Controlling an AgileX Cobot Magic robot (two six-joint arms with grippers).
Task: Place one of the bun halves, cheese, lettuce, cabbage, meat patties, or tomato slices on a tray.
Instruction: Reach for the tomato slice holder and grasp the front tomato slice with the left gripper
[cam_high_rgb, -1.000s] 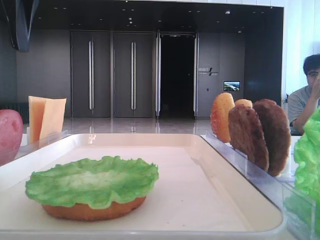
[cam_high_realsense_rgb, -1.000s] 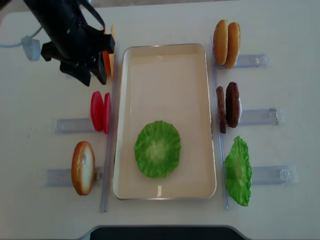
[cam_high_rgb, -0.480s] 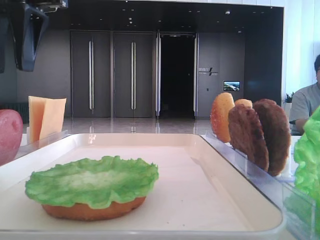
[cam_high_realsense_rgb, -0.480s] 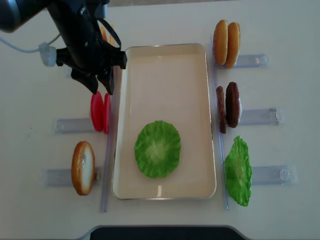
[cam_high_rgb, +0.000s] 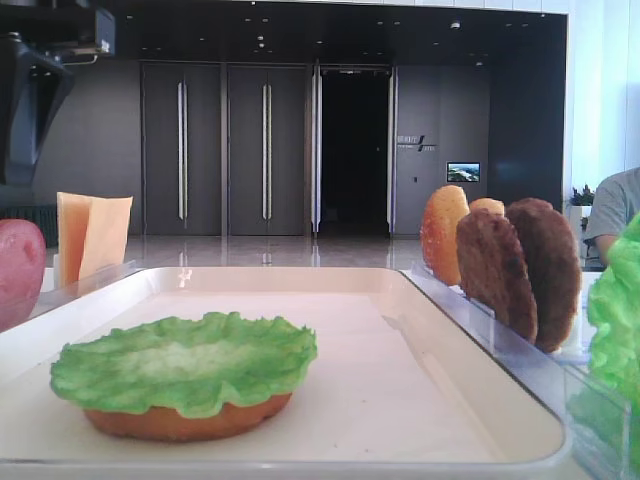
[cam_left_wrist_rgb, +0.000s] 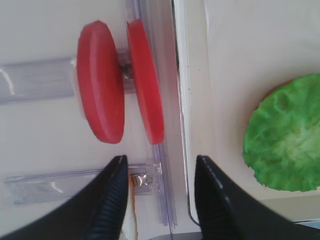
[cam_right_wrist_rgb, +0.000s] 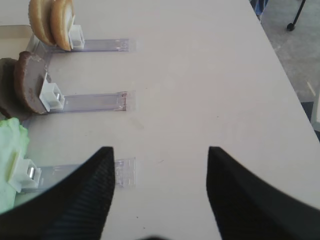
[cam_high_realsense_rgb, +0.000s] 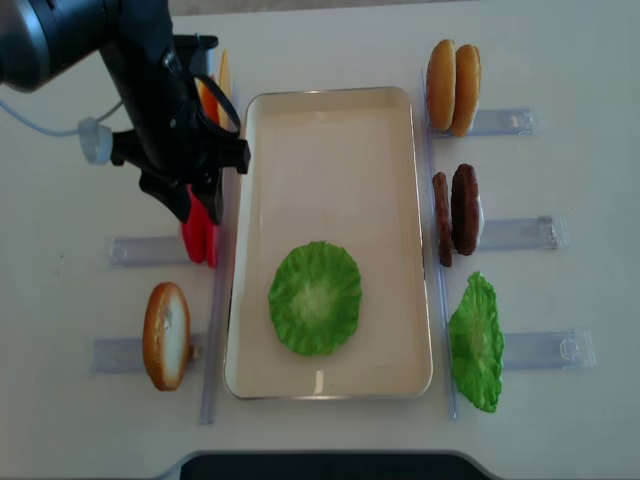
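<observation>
Starting at the far left of my overhead view, one bun half (cam_high_realsense_rgb: 166, 335) stands on edge in a clear rack (cam_high_realsense_rgb: 124, 354) on the white table (cam_high_realsense_rgb: 80, 420). Just beyond it the left gripper (cam_high_realsense_rgb: 197, 208) hangs directly above the tomato slices (cam_high_realsense_rgb: 200, 241), and my left wrist view shows both red discs (cam_left_wrist_rgb: 120, 110) upright side by side in their rack, with the two dark fingers (cam_left_wrist_rgb: 112, 200) spread apart and nothing between them; the pincer is open and empty, and not touching the slices as far as I can see. The cheese (cam_high_realsense_rgb: 213, 95) stands on edge behind the arm, partly hidden by it. Next comes the cream tray (cam_high_realsense_rgb: 330, 110), resting on the table, with a lettuce leaf (cam_high_realsense_rgb: 315, 297) lying flat in its nearer half; the low front view shows that leaf (cam_high_rgb: 185, 362) resting on top of a bun half (cam_high_rgb: 185, 420). To the right of the tray, two more bun halves (cam_high_realsense_rgb: 453, 87) stand in the far rack, two meat patties (cam_high_realsense_rgb: 456, 212) in the middle one, and a second lettuce leaf (cam_high_realsense_rgb: 476, 343) in the nearest. My right wrist view shows the right gripper (cam_right_wrist_rgb: 160, 185) with its fingers wide apart over bare table, holding nothing, beside those racks.
</observation>
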